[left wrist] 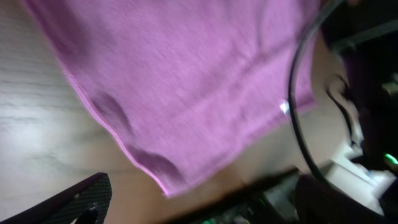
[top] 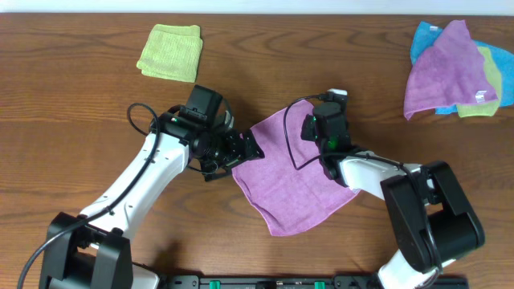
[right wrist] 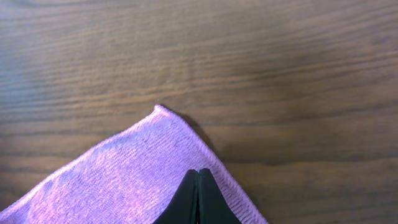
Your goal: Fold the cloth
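Note:
The cloth (top: 293, 185) is a pinkish-purple towel lying flat in the middle of the table, set like a diamond. In the left wrist view the cloth (left wrist: 186, 81) fills the upper part, with a small white tag (left wrist: 284, 107) near one edge. My left gripper (top: 241, 151) is open at the cloth's left corner; that corner lies on the table ahead of the spread fingers (left wrist: 81, 199). My right gripper (top: 320, 111) is shut, its tips (right wrist: 198, 172) pressed together on top of the cloth (right wrist: 124, 180), just behind its far corner.
A folded lime-green towel (top: 170, 52) lies at the back left. A pile of purple, blue and green towels (top: 454, 68) sits at the back right corner. A black cable (top: 291, 136) loops over the cloth beside the right wrist.

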